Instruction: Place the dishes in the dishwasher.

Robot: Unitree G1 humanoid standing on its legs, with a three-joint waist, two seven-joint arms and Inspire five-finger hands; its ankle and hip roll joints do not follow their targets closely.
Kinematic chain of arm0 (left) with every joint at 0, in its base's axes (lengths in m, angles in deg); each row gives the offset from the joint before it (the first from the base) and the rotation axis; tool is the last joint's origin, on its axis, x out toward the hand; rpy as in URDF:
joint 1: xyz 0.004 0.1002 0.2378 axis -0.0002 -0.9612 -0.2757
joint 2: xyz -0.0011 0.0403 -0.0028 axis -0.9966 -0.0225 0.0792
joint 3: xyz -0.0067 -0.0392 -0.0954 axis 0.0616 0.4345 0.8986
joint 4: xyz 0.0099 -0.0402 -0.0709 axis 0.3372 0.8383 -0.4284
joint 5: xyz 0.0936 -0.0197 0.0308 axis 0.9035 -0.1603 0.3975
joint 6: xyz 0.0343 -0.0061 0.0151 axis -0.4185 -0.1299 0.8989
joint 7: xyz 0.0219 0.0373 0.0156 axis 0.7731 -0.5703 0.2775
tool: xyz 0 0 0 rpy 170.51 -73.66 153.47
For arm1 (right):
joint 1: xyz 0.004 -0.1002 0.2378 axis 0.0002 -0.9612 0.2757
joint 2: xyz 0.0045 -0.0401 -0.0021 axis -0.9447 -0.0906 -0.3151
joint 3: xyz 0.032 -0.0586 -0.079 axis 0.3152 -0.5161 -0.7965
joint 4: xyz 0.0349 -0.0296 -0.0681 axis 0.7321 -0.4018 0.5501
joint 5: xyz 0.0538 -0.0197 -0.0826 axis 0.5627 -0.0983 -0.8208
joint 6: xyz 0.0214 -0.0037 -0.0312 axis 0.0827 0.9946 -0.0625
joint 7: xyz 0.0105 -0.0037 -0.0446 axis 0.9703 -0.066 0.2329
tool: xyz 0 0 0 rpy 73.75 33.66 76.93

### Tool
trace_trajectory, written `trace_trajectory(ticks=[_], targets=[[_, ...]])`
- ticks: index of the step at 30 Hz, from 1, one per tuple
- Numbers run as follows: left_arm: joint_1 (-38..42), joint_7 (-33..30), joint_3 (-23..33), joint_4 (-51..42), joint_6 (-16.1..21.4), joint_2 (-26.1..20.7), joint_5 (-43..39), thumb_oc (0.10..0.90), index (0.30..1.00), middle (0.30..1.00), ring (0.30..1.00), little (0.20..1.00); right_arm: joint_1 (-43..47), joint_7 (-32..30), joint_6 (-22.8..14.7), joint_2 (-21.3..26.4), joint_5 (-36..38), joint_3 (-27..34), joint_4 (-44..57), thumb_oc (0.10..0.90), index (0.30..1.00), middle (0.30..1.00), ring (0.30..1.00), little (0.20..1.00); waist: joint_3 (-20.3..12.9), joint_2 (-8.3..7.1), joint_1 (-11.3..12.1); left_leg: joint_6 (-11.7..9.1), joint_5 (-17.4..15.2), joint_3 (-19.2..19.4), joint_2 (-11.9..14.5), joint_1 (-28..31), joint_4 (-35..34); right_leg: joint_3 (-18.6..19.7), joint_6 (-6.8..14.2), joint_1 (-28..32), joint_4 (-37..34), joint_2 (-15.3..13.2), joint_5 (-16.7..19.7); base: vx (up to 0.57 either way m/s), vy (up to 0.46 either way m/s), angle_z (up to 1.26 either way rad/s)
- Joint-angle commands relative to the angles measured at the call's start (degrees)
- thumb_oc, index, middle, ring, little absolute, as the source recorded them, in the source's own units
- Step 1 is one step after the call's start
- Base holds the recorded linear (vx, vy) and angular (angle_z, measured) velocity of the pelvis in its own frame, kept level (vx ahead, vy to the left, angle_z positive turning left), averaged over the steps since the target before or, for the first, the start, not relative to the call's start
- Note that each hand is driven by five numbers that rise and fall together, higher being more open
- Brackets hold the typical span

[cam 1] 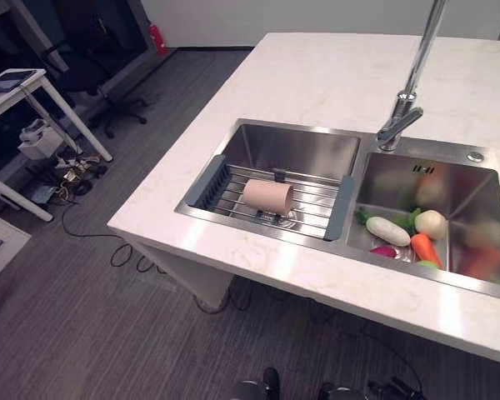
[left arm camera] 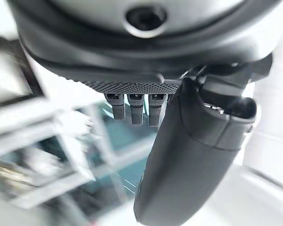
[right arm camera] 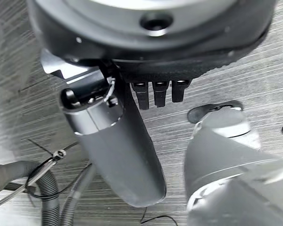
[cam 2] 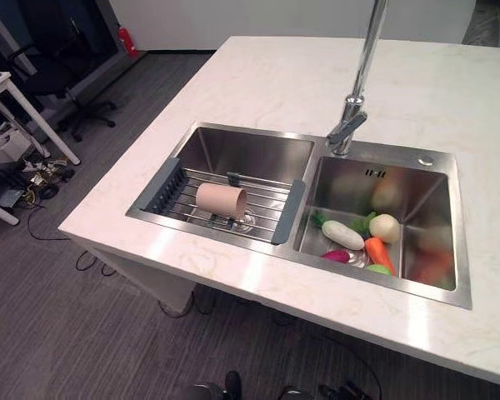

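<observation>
Stainless double sink (cam 1: 375,250) set in a pale stone counter (cam 1: 317,75), tall faucet (cam 1: 404,108) standing on the divider between the basins

Left basin: a wire drying rack (cam 1: 233,200) with grey end caps spans it, and one beige cup (cam 1: 268,196) lies on its side on the bars, mouth toward the robot's right. That cup is the only dish I can see, so I take it as the task's thing. Something small and dark sits at the rack's far rail, can't tell what

Right basin: vegetables, not dishes. White radish (cam 1: 388,231), carrot (cam 1: 427,249), a pale round one that looks like an onion (cam 1: 430,223), some green leaves and a purple piece at the near wall. Leave them

Hands: left hand (left arm camera: 188,155) in its wrist view is empty, fingers straight and loose, thumb out, blurred furniture behind. Right hand (right arm camera: 118,146) the same, relaxed and holding nothing, grey floor behind it. Neither is anywhere near the sink

Step, my read: start of the job, nothing picked, left hand already swinging up on its approach. No dishwasher in sight either, so its place is unknown from here

Next move calls for: bring one hand over the left basin, come down on the cup from above and close round its barrel. It's a cylinder on parallel bars, likely to roll if nudged along the rack, so close across its axis rather than push it. Mind the faucet if the right arm goes in
</observation>
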Motion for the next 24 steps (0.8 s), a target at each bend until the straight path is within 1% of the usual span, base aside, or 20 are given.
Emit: trace_trajectory(ticks=[1, 2, 3, 5, 6, 7, 8, 9, 10, 11, 12, 13, 14, 16, 17, 20, 21, 24], targets=[[8.5, 8.3, -2.2, -7.2, -0.9, -5.8, -4.4, 0.800, 0.900, 0.900, 0.900, 0.900, 2.5, -0.6, 0.3, 1.6, 1.6, -0.1, 0.6, 0.800, 0.900, 0.900, 0.900, 0.900, -1.9, 1.26, -3.6, -4.0, -7.7, 1.3, 3.6, -1.3, 4.5, 0.6, 5.8, 3.2, -3.7, -0.9, -2.7, 0.09, -0.024, 0.05], [12.0, 9.0, -5.3, -9.2, -2.1, -7.4, -3.3, 0.800, 0.900, 0.900, 0.900, 0.900, 2.8, -0.5, 0.6, 1.8, 1.9, -0.5, 0.4, 0.800, 0.900, 0.900, 0.900, 0.900, -2.0, 1.43, -4.0, -4.1, -7.7, 1.5, 3.5, -1.2, 4.5, 0.8, 5.9, 3.2, -3.7, -0.9, -2.6, 0.08, -0.031, -0.01], [17.1, 11.3, -10.3, -11.6, -2.8, -9.0, -1.3, 0.800, 0.900, 0.900, 0.900, 0.900, 3.2, 0.0, 0.9, 2.0, 2.3, -0.6, 0.0, 0.800, 0.900, 0.900, 0.900, 0.900, -2.1, 1.61, -4.5, -4.2, -7.7, 1.8, 3.6, -1.1, 4.5, 1.0, 6.1, 3.1, -3.7, -0.9, -2.4, 0.08, -0.035, -0.04], [22.0, 10.7, -15.7, -14.6, -5.0, -9.9, 0.5, 0.800, 0.900, 0.900, 0.900, 0.900, 3.4, 0.3, 0.9, 1.9, 2.2, -0.8, -0.2, 0.800, 0.900, 0.900, 0.900, 0.900, -2.1, 1.77, -4.9, -4.2, -7.8, 2.1, 3.5, -1.0, 4.5, 1.3, 6.3, 3.0, -3.7, -0.9, -2.3, 0.05, -0.024, -0.02], [23.5, 11.3, -17.4, -15.3, -5.5, -10.1, 1.1, 0.800, 0.900, 0.900, 0.900, 0.900, 3.4, 0.5, 0.9, 1.9, 2.1, -0.8, -0.3, 0.800, 0.900, 0.900, 0.900, 0.900, -2.1, 1.81, -5.0, -4.2, -7.8, 2.2, 3.5, -1.0, 4.5, 1.4, 6.3, 2.9, -3.7, -0.9, -2.2, 0.04, -0.020, -0.03], [27.0, 12.2, -21.2, -16.9, -6.7, -10.4, 2.7, 0.800, 0.900, 0.900, 0.900, 0.900, 3.5, 0.8, 0.9, 1.9, 1.8, -0.9, -0.4, 0.800, 0.900, 0.900, 0.900, 0.900, -2.1, 1.89, -5.5, -4.3, -7.8, 2.4, 3.5, -1.0, 4.5, 1.6, 6.4, 2.8, -3.7, -0.9, -2.1, 0.03, -0.019, -0.03], [30.8, 12.7, -25.6, -18.0, -7.0, -10.6, 5.3, 0.800, 0.900, 0.900, 0.900, 0.900, 3.4, 0.9, 1.0, 1.8, 1.6, -0.9, -0.4, 0.800, 0.900, 0.900, 0.900, 0.900, -2.2, 1.96, -5.8, -4.3, -7.8, 2.7, 3.5, -1.1, 4.5, 2.0, 6.5, 2.5, -3.7, -0.8, -2.0, 0.03, -0.018, -0.07], [33.9, 11.9, -29.6, -19.9, -7.7, -10.9, 7.6, 0.800, 0.900, 0.900, 0.900, 0.900, 3.4, 1.2, 1.0, 2.0, 1.2, -1.0, -0.6, 0.800, 0.900, 0.900, 0.900, 0.900, -1.9, 2.10, -6.6, -4.3, -7.8, 3.1, 3.5, -1.0, 4.5, 2.4, 6.7, 2.2, -3.7, -0.8, -1.8, 0.02, -0.015, -0.06], [35.5, 12.1, -31.6, -20.5, -7.6, -10.9, 9.3, 0.800, 0.900, 0.900, 0.900, 0.900, 3.4, 1.0, 1.1, 2.0, 1.2, -1.0, -0.7, 0.800, 0.900, 0.900, 0.900, 0.900, -1.8, 2.11, -6.9, -4.3, -7.8, 3.3, 3.6, -1.0, 4.5, 2.6, 6.7, 2.1, -3.7, -0.8, -1.7, -0.01, -0.015, -0.14], [38.3, 11.5, -34.8, -21.1, -7.3, -11.0, 11.8, 0.800, 0.900, 0.900, 0.900, 0.900, 3.2, 1.0, 1.3, 2.1, 1.2, -0.9, -0.7, 0.800, 0.900, 0.900, 0.900, 0.900, -1.8, 2.18, -7.3, -4.3, -7.5, 3.6, 3.6, -1.3, 4.5, 2.9, 6.7, 1.6, -3.7, -0.7, -1.2, -0.01, -0.020, -0.21], [42.9, 10.1, -40.7, -22.7, -6.8, -11.3, 17.6, 0.800, 0.900, 0.900, 0.900, 0.900, 2.7, 1.2, 1.6, 2.5, 1.4, -0.8, -1.2, 0.800, 0.900, 0.900, 0.900, 0.900, -1.6, 2.23, -8.3, -4.4, -7.8, 4.2, 3.6, -1.1, 4.5, 3.4, 7.0, 1.4, -3.7, -0.8, -1.2, -0.01, -0.020, -0.26], [45.8, 10.0, -44.5, -23.3, -7.3, -11.4, 18.8, 0.800, 0.900, 0.900, 0.900, 0.900, 2.4, 1.4, 1.6, 2.7, 1.8, -0.6, -1.4, 0.800, 0.900, 0.900, 0.900, 0.900, -1.5, 2.22, -8.8, -4.5, -7.8, 4.6, 3.7, -1.0, 4.5, 3.7, 7.1, 1.2, -3.7, -0.8, -1.0, -0.02, -0.024, -0.20], [49.6, 10.0, -48.8, -24.0, -8.7, -10.9, 18.9, 0.800, 0.900, 0.900, 0.900, 0.900, 1.9, 1.6, 1.8, 2.9, 2.6, -0.3, -1.6, 0.800, 0.900, 0.900, 0.900, 0.900, -1.4, 2.18, -9.2, -4.5, -7.5, 4.9, 3.8, -1.3, 4.5, 4.0, 7.1, 0.6, -3.7, -0.7, -0.5, -0.02, -0.015, -0.15], [52.7, 9.4, -52.4, -25.1, -10.1, -9.8, 20.6, 0.800, 0.900, 0.900, 0.900, 0.900, 1.2, 2.2, 1.7, 3.1, 3.2, -0.1, -1.6, 0.800, 0.900, 0.900, 0.900, 0.900, -1.3, 2.19, -9.8, -4.5, -7.4, 5.4, 3.8, -1.5, 4.5, 4.4, 7.2, 0.2, -3.7, -0.7, -0.3, -0.02, -0.007, -0.18], [54.6, 8.5, -55.3, -26.0, -11.2, -8.9, 22.4, 0.800, 0.900, 0.900, 0.900, 0.900, 0.6, 2.6, 1.4, 3.1, 3.2, 0.2, -1.6, 0.800, 0.900, 0.900, 0.900, 0.900, -1.2, 2.20, -10.4, -4.6, -7.4, 5.8, 3.9, -1.6, 4.5, 4.8, 7.2, -0.2, -3.7, -0.6, -0.1, -0.03, -0.003, -0.19], [56.7, 8.4, -58.0, -26.3, -13.1, -7.8, 23.5, 0.800, 0.900, 0.900, 0.900, 0.900, -0.2, 2.4, 1.1, 2.9, 3.8, 0.0, -1.1, 0.800, 0.900, 0.900, 0.900, 0.900, -1.0, 2.24, -11.2, -4.6, -7.3, 6.4, 4.0, -1.8, 4.5, 5.3, 7.2, -0.7, -3.7, -0.6, 0.2, -0.03, 0.006, -0.10], [58.0, 8.5, -59.8, -26.2, -14.8, -6.7, 24.0, 0.800, 0.900, 0.900, 0.900, 0.900, -0.8, 2.1, 0.9, 2.8, 4.4, 0.0, -0.9, 0.800, 0.900, 0.900, 0.900, 0.900, -0.6, 2.38, -11.8, -4.7, -7.1, 7.0, 4.1, -1.9, 4.5, 5.7, 7.3, -1.2, -3.7, -0.7, 0.5, -0.06, 0.015, -0.10], [58.6, 8.9, -60.9, -25.5, -15.6, -5.8, 25.6, 0.800, 0.900, 0.900, 0.900, 0.900, -1.2, 2.0, 0.6, 2.9, 4.5, 0.1, -0.6, 0.800, 0.900, 0.900, 0.900, 0.900, -0.2, 2.51, -12.4, -4.8, -7.0, 7.5, 4.2, -2.1, 4.5, 6.1, 7.4, -1.7, -3.7, -0.7, 0.7, -0.06, 0.013, -0.14]])
